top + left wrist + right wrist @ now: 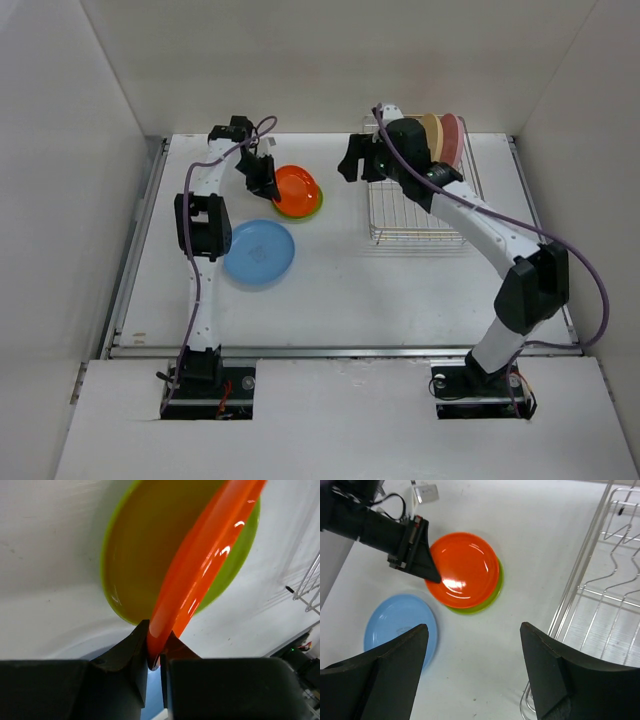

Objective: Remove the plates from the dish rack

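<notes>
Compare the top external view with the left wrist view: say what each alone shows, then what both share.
Top external only: the tan plate and pink plate standing in the dish rack, with the right hand beside it. Left wrist only: the left hand seen up close, shut on the rim of the orange-red plate. Both: the orange-red plate over the lime green plate.

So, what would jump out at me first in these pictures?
First, the bright orange-red plate left of centre, pinched at its rim by the left end effector over a lime green plate. A blue plate lies flat beside them, and at the right the silver dish rack holds a tan-orange plate and a pink plate upright at its far end.
</notes>
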